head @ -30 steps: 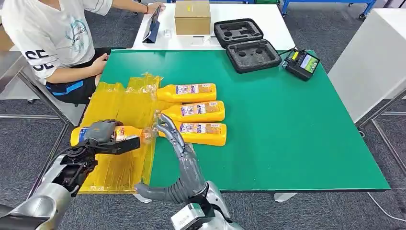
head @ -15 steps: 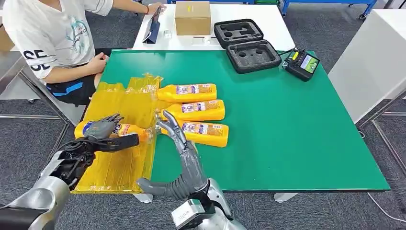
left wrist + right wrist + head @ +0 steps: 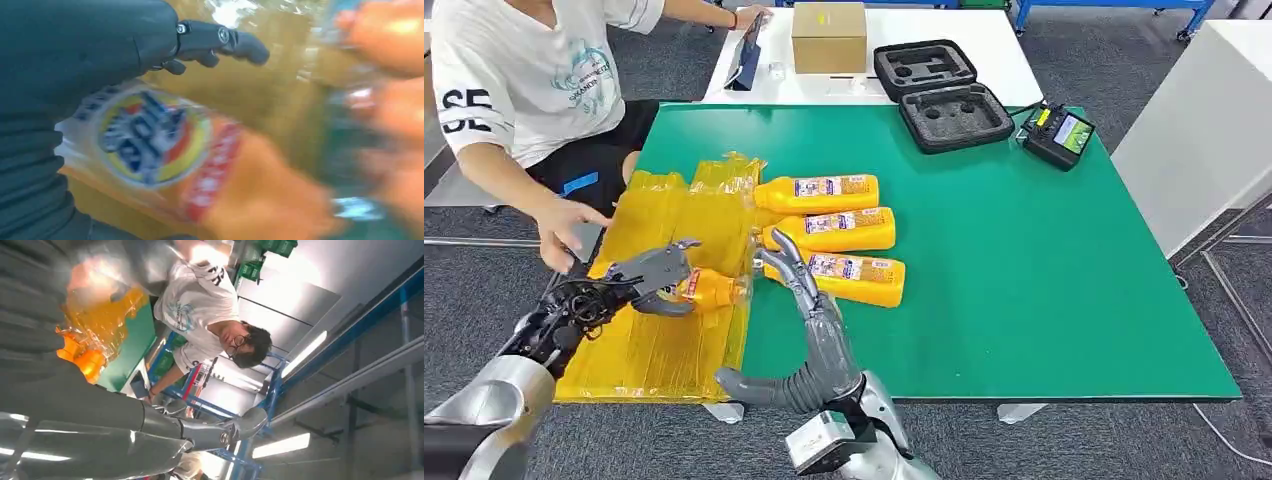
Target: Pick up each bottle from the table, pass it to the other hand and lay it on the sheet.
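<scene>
One orange bottle [image 3: 712, 290] lies on its side on the yellow plastic sheet [image 3: 664, 210] near the sheet's right edge. My left hand [image 3: 649, 273] hovers over the bottle's base with its fingers [image 3: 220, 39] spread and lifted off it. The left wrist view shows the bottle's label [image 3: 150, 137] just below the palm, blurred. My right hand [image 3: 789, 268] stands open and upright beside it, fingers straight, next to the nearest of three more orange bottles [image 3: 859, 278] lying in a row on the green table [image 3: 1044, 280].
A person sits at the table's far left, one hand [image 3: 564, 228] reaching down by the sheet's left edge. At the back stand a cardboard box [image 3: 828, 36], an open black foam case [image 3: 939, 95] and a controller [image 3: 1056, 132].
My left hand has stayed open and risen, with the bottle still lying on the sheet. The person's arm has swung down towards the sheet's left edge. My right hand has hardly moved.
</scene>
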`<state>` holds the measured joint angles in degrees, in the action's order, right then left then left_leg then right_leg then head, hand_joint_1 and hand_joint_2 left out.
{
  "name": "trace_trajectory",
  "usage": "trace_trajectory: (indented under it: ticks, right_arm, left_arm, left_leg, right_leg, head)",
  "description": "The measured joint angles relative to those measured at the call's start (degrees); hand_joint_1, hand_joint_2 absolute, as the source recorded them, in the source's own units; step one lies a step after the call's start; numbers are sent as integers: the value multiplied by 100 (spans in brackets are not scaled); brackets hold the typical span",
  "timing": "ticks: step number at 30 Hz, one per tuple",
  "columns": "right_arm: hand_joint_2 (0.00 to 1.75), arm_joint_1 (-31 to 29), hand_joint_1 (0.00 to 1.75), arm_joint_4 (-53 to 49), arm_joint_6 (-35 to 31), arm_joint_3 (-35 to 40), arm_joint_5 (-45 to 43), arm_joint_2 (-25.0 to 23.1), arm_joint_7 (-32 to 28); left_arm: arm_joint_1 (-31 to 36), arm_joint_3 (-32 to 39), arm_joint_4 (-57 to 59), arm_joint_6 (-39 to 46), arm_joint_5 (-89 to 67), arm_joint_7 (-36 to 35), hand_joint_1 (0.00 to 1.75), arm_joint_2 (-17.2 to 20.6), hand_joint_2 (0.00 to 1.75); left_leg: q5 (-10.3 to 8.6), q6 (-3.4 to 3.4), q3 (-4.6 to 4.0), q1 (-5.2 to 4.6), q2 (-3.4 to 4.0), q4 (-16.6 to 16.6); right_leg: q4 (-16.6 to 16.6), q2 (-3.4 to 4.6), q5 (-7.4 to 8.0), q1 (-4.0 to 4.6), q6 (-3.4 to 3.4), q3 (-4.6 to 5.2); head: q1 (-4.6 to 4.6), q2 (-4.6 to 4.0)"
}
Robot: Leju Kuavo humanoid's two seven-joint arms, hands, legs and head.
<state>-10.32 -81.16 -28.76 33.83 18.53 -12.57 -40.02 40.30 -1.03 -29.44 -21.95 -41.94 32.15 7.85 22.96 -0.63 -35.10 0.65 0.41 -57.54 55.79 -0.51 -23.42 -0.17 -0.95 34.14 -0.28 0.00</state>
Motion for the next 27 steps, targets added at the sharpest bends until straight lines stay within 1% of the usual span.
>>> trace_trajectory:
  ticks: [2, 3, 6, 8, 11, 12, 13, 16, 18, 19, 24, 25, 26, 27]
  right_arm:
    - [175, 1, 0, 28, 0, 0, 17, 0, 11]
    - [175, 8, 0, 44, 0, 0, 41, 0, 26]
    - [175, 71, 0, 74, 0, 0, 137, 0, 39]
    - [175, 97, 0, 83, 0, 0, 197, 4, 77]
    - [175, 103, 0, 94, -37, -2, 260, 7, 135]
    - [175, 104, 0, 96, -55, 0, 284, 9, 151]
    - [175, 104, 0, 96, -66, 0, 297, 11, 162]
    - [175, 103, 0, 98, -159, 2, 421, 15, 223]
    - [175, 101, 0, 98, -319, 7, 744, 37, 382]
    - [175, 96, 0, 98, -363, 7, 892, 55, 466]
    - [175, 91, 0, 103, -424, 7, 1136, 109, 631]
    - [175, 80, 0, 112, -424, 7, 1358, 122, 818]
    - [175, 55, 0, 125, -411, 2, 1722, 142, 1145]
    - [175, 28, 0, 147, -346, -20, 2252, 171, 1643]
  left_arm:
    - [-39, 217, -30, -266, 576, -22, 0, -50, 0]
    - [-98, 341, -85, -228, 849, -16, 0, -85, 0]
    - [-403, 623, -401, 366, 1533, 135, 0, -224, 0]
    - [-599, 746, -613, 1083, 1852, 232, 0, -310, 0]
    - [-872, 877, -1074, 2815, 2009, 476, 0, -446, 0]
    - [-934, 877, -1214, 3198, 2020, 549, 0, -481, 0]
    - [-977, 877, -1325, 3411, 2035, 573, 0, -498, 175]
    - [-1130, 897, -1649, 4083, 2048, 686, 0, -559, 175]
    - [-1261, 893, -1938, 4802, 2104, 767, 0, -601, 175]
    - [-1305, 893, -2048, 4976, 2164, 778, 0, -614, 175]
    - [-1475, 906, -2441, 5161, 2245, 800, 0, -647, 175]
    - [-1520, 908, -2518, 5262, 2289, 802, 0, -649, 175]
    - [-1577, 912, -2620, 5416, 2399, 807, 0, -651, 175]
    - [-1640, 925, -2722, 5619, 2536, 806, 0, -651, 175]
  left_leg:
    - [1, 0, -1, -2, 1, 0]
    - [1, -1, -1, -2, 1, -1]
    - [2, -1, -12, -2, 5, -2]
    - [2, -1, -24, -1, 7, -2]
    - [1, -1, -45, 0, 11, -4]
    - [1, -1, -49, 0, 10, -4]
    - [1, 0, -52, 1, 10, -4]
    - [2, 0, -61, 1, 11, -3]
    - [2, 0, -67, 1, 19, -3]
    - [3, 0, -67, 0, 17, -3]
    - [3, -1, -75, 0, 8, -3]
    - [4, -1, -76, 0, 9, -3]
    - [5, 1, -76, 0, 13, -3]
    - [8, 3, -76, 0, 16, -3]
  right_leg:
    - [0, 2, 0, -2, 0, 2]
    - [0, 2, 0, -5, 0, 5]
    - [0, 4, 0, -5, -1, 19]
    - [0, 5, 1, -5, -1, 34]
    - [0, 9, 3, -2, 0, 60]
    - [0, 8, 3, -2, 0, 62]
    - [1, 7, 3, -2, 0, 62]
    - [2, 8, 2, -1, 0, 72]
    - [1, 14, 2, -1, 0, 78]
    - [1, 14, 2, -2, -1, 79]
    - [0, 9, -3, -3, -8, 79]
    - [1, 9, -3, -3, -8, 79]
    - [1, 12, -2, -3, -8, 81]
    - [1, 14, -2, -3, -8, 81]
  head:
    - [-2, 0]
    - [2, 0]
    - [0, 0]
    - [0, 0]
    - [0, 0]
    - [0, 0]
    - [0, 0]
    - [0, 0]
    - [0, 0]
    - [0, 0]
    - [2, 0]
    - [0, 0]
    - [0, 0]
    - [0, 0]
